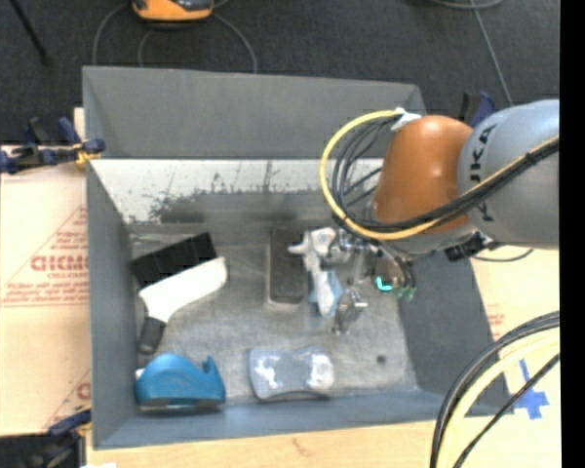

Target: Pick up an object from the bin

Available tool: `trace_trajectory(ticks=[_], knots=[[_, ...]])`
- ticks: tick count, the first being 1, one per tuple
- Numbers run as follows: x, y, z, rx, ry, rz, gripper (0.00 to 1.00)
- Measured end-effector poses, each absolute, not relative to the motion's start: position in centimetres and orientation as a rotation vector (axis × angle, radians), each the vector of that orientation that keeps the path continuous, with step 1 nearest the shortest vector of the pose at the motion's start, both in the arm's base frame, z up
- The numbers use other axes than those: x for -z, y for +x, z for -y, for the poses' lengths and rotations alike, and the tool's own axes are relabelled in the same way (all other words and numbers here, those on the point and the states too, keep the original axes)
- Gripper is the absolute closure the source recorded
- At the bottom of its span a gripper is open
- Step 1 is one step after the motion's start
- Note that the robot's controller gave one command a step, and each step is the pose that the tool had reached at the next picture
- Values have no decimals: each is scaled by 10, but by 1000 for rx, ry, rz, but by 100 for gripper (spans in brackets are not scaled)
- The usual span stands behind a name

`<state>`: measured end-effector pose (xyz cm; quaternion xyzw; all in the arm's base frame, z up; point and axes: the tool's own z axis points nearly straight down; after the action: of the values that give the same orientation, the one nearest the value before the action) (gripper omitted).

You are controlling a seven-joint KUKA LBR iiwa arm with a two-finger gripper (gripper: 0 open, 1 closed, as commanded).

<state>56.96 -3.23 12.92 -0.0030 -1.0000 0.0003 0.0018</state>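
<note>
White-and-pale-blue plastic object [321, 266]: small, irregular, with a white prong pointing to the view's left. It sits right of centre on the floor of the grey bin [244, 115], just beside a dark grey slab [286, 273]. The gripper [346, 312] hangs low at the object's right side; whether it is parted or closed on the object, cannot tell. Others, large to small: a white-handled tool [185, 289] at left, a crinkled clear packet [291, 372] by the lower wall, a blue rounded casing [178, 380] in the lower-left corner, and a black block [173, 256] above the tool.
</note>
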Motion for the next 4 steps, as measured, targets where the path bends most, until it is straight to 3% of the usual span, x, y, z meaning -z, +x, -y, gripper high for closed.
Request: trace_trajectory(ticks=[1, 2, 3, 4], knots=[[-133, 571, 32, -2, -8, 3143, 0], [-108, 590, 50, -3, 414, 3124, 0], [-100, 595, 61, -3, 648, 3081, 0], [-107, 602, 71, -4, 948, 3002, 0]])
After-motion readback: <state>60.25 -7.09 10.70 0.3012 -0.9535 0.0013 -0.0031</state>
